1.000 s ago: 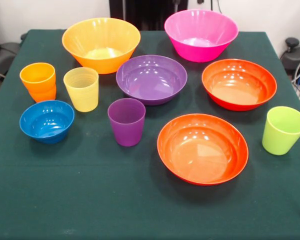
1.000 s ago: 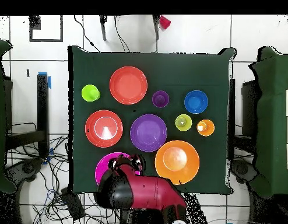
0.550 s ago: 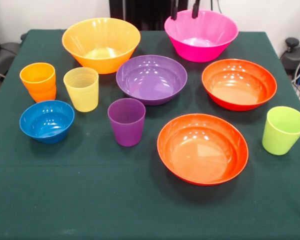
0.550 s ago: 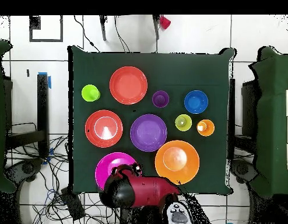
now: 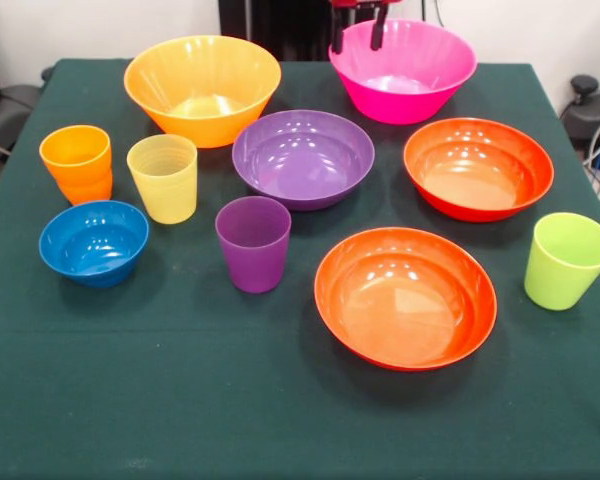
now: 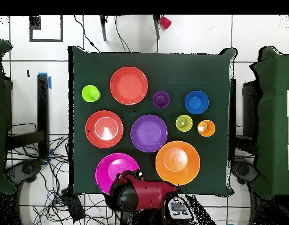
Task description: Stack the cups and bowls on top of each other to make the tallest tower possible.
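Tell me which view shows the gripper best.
The front view. The gripper hangs at the top edge over the far rim of the pink bowl, its two dark fingers apart. In the overhead view the red and black arm covers it, beside the pink bowl.
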Robot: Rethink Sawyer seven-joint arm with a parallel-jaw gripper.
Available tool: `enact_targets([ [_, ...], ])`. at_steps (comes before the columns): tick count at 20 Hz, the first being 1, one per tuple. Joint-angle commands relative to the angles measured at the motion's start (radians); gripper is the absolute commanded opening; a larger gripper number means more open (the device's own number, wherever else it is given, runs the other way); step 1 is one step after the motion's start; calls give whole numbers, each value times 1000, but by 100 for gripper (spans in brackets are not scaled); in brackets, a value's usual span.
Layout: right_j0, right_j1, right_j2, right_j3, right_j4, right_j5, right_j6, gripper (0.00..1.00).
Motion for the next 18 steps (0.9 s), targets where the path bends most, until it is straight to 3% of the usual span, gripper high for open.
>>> enact_targets([
  [1, -2, 64, 41, -59, -30, -70, 147, 100],
  [14, -78, 55, 78, -17, -7, -31, 162, 100],
  [18, -123, 12, 117, -7, -18, 23, 128, 100],
])
